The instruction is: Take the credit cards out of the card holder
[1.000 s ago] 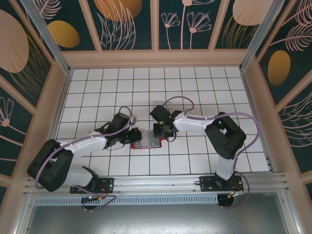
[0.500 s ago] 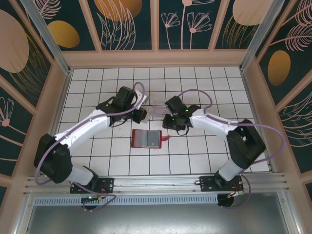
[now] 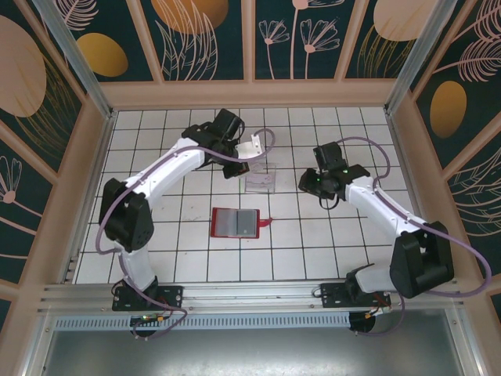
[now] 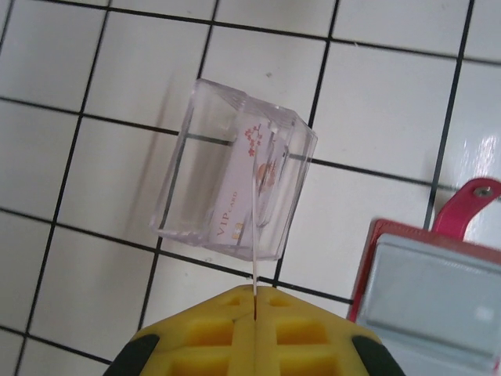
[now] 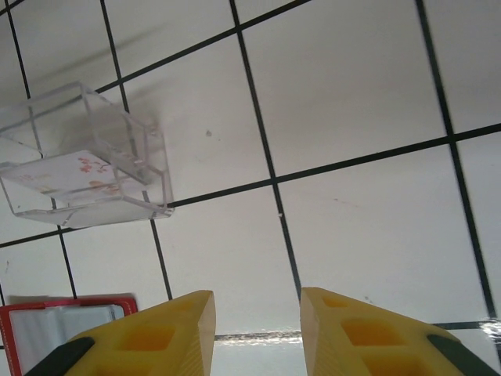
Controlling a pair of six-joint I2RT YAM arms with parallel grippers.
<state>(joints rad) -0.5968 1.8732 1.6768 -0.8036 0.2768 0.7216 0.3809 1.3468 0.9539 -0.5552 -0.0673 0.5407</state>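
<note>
White tiled table (image 3: 156,251) inside a box with patterned walls, both arms reaching out over the middle. Card holder (image 3: 236,223) is lying flat and open near the centre of the table, grey inner face up, red tab (image 4: 462,207) sticking out to one side, and nothing is touching it. Clear stand (image 3: 261,178) is sitting just beyond it, apart from it, with one printed card (image 4: 246,204) already resting inside. Left gripper (image 4: 254,294) is hanging just past the stand with its fingers pressed together, pinching a thin pale card (image 3: 252,146). In the wrist view that card is showing edge-on as a fine white line running up from between the pads. Right gripper (image 5: 254,329) is hovering off to the other side of the stand, jaws spread, nothing between them, not touching anything. My read: the step in hand is carrying an extracted card to the stand, and it is not yet set down. Next move is probably calling for lining the card's edge up over the stand's open top, lowering it in, then letting go. Can't tell whether more cards are sitting in the holder's pockets.
</note>
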